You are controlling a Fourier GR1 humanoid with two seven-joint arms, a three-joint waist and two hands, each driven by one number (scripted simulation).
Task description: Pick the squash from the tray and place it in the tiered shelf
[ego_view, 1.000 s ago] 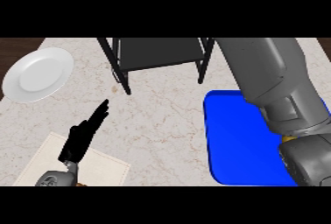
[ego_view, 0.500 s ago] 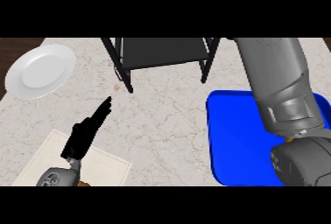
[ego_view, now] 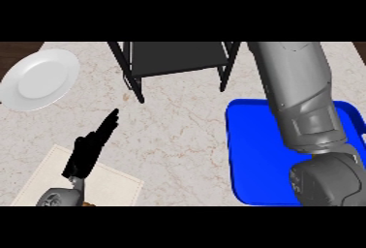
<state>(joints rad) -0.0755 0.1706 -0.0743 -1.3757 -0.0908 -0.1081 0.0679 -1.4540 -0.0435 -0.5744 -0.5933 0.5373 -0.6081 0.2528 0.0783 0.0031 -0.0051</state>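
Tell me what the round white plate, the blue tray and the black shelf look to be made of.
The round white plate looks like glazed ceramic: smooth, soft sheen. The blue tray is likely plastic: one even saturated colour, rounded rim. The black tiered shelf seems painted metal: thin straight legs, flat matte panel.

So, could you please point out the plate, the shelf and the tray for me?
Plate (ego_view: 39, 80), head view, on its flat white middle.
Shelf (ego_view: 175, 57), head view, on its dark top panel.
Tray (ego_view: 253, 145), head view, on the bare blue floor left of the forearm.
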